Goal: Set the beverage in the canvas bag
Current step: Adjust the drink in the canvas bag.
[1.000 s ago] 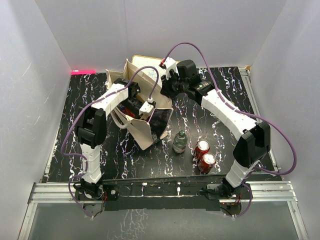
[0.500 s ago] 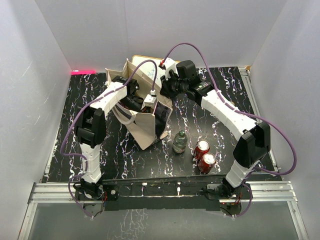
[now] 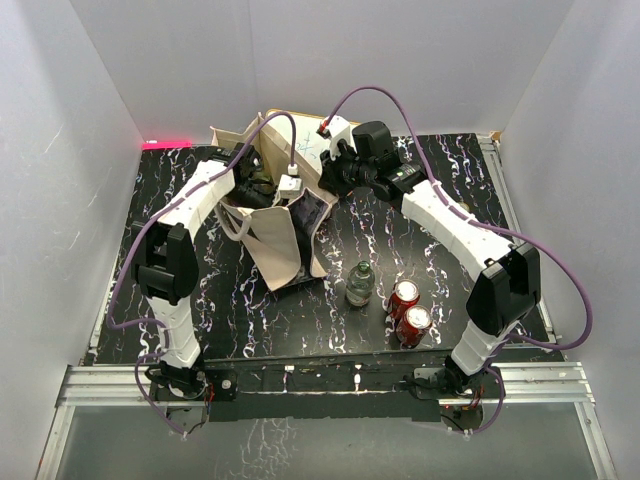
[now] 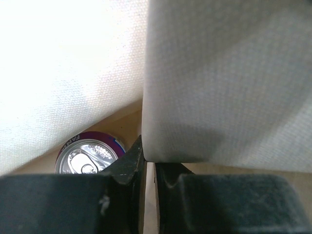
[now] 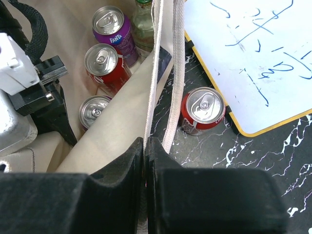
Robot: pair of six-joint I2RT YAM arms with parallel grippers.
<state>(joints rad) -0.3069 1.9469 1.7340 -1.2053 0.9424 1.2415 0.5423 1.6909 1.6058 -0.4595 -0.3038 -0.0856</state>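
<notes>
1. The canvas bag [image 3: 278,240] stands open, far back on the table [image 3: 450,230].
2. My left gripper [image 4: 148,158] pinches its cloth wall, and my right gripper [image 5: 145,146] is clenched on its top edge.
3. A purple can [image 5: 115,30] sits inside.

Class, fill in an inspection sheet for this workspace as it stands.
Surface: black marbled table, no spills seen.
Job's things: canvas bag open, purple can inside; bottle, red cans on table.
Clutter: written white board beside bag.
End effectors: left end effector and right end effector shut on bag's cloth.
Cables: purple cables loop high above table.
Surroundings: white walls; nothing else seen.
</notes>
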